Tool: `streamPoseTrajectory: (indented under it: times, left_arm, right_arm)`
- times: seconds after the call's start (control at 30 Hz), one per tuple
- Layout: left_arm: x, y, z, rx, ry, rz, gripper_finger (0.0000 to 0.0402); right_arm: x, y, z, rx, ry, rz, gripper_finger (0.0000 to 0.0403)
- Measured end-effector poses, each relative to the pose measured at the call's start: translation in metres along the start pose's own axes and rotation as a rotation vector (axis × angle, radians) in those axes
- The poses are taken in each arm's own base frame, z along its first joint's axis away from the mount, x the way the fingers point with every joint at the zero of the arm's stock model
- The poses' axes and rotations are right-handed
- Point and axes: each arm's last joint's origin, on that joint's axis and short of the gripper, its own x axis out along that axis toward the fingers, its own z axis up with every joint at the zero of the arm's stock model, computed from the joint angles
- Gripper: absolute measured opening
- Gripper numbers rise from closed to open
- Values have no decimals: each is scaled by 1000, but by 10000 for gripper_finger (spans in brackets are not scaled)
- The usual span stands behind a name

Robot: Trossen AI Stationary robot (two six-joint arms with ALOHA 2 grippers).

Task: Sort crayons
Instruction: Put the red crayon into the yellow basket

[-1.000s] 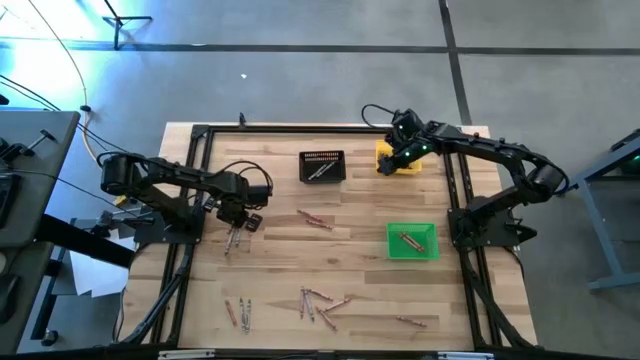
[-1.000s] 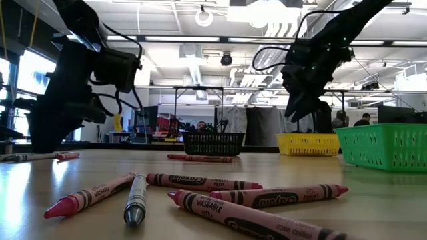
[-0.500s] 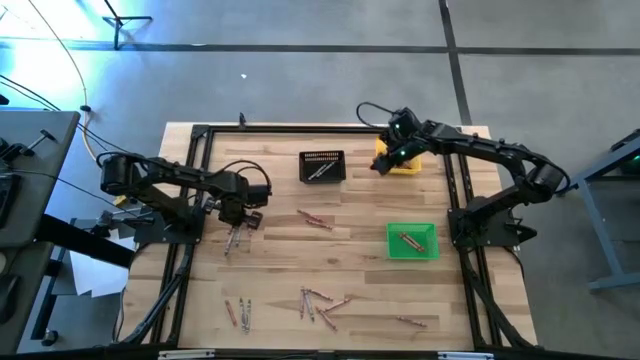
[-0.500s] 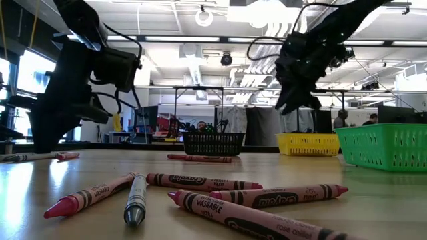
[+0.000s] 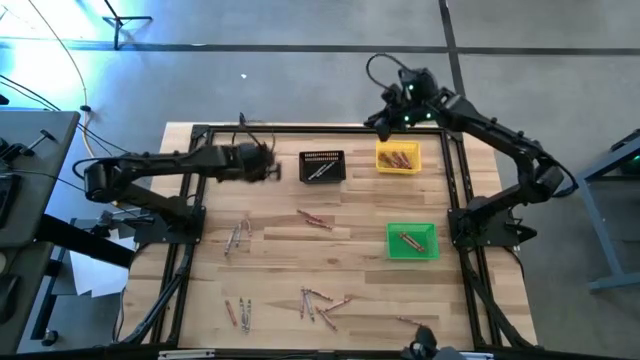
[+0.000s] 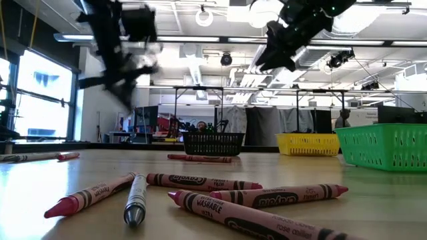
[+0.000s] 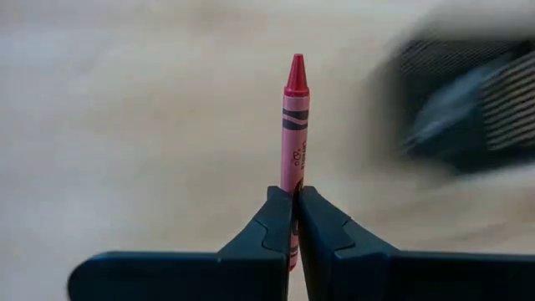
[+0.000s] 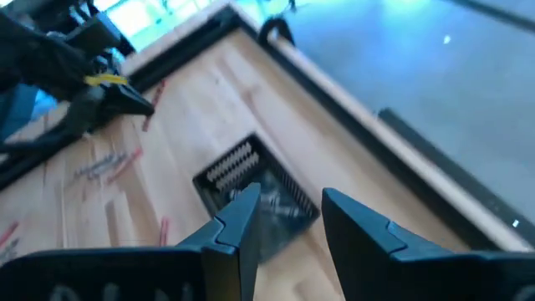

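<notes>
My left gripper hangs above the table just left of the black bin, shut on a red crayon. My right gripper is raised over the table's far edge, beyond the yellow bin, open with nothing between its fingers. Loose crayons lie flat on the table: three at the left, two mid-table, and groups near the front edge. The green bin and the yellow bin each hold crayons. My left gripper pinches the red crayon's blunt end between its two fingers. The crayon runs along the fingers and sticks out past their tips, pointed tip foremost. It is lifted clear of the table.
A black frame runs around the work area. More crayons lie near the front left and front right. In the low view several crayons lie in the foreground. Bare wood lies between the bins and the front groups.
My left gripper has risen from the three crayons at the left and swung toward the far edge and the black bin, carrying a red crayon. My right gripper has lifted from over the yellow bin and gone up toward the far edge.
</notes>
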Motion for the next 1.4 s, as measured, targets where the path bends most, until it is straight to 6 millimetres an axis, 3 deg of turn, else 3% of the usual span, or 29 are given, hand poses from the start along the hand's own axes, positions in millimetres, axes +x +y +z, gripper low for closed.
streamPoseTrajectory:
  times: [0.2,0.33,0.5,0.7,0.87,1.1,1.4]
  left_arm:
    - [-31,-52,52,0,-417,-459,0]
    - [-47,-73,76,-16,-607,-650,0]
    - [-57,-94,100,18,-661,-719,0]
    - [-64,-128,119,123,-653,-814,0]
    - [-73,-141,128,192,-613,-818,0]
    - [-76,-144,125,242,-556,-833,0]
    - [-80,-151,113,285,-524,-879,0]
  right_arm:
    - [-9,-1,14,-16,-61,2,114]
    - [-10,3,26,-35,-183,87,114]
    - [-14,15,43,-57,-332,249,114]
    - [-10,33,43,-36,-304,315,114]
    - [-10,51,45,-44,-277,308,114]
    - [-10,77,47,-91,-278,191,114]
    - [-5,90,43,-66,-277,155,114]
